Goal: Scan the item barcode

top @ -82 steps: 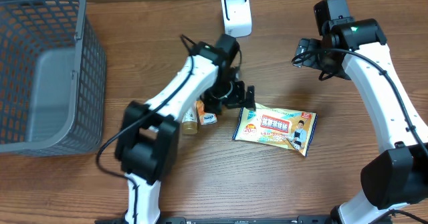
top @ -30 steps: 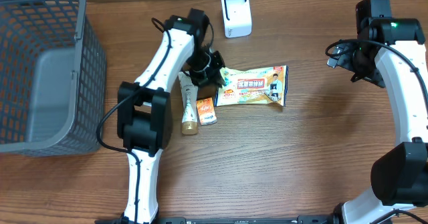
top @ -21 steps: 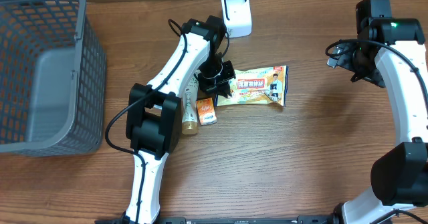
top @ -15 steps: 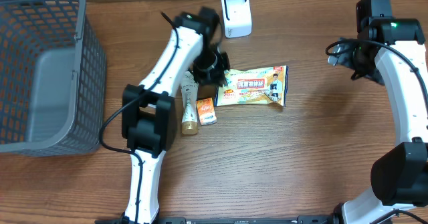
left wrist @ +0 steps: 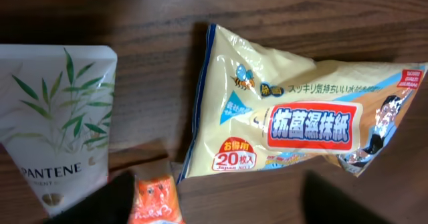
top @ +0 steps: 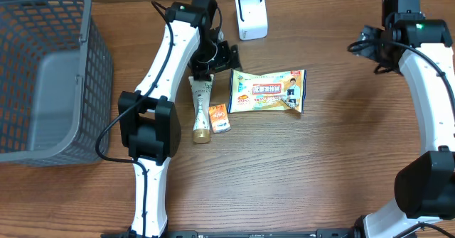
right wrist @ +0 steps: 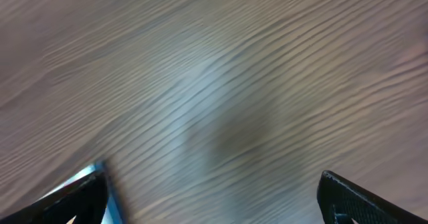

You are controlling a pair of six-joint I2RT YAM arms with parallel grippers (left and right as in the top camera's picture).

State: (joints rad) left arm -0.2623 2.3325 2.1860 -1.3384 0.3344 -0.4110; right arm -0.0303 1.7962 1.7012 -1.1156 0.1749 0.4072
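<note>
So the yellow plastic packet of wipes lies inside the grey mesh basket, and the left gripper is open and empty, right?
No. The yellow plastic packet of wipes lies on the brown wooden table, outside the grey mesh basket, as the overhead view shows. The left gripper is open and empty, as stated.

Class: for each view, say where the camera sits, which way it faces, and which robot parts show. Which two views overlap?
Overhead: fixed above the table, facing down; left arm, right arm, basket, scanner visible.
Left wrist: on the left arm, facing down at wipes packet, Pantene tube, orange pack; left tool fingertips along bottom edge.
Right wrist: on the right arm, facing the blurred table; right tool fingertips in bottom corners.
Shared: overhead and left wrist show those three items.
</note>
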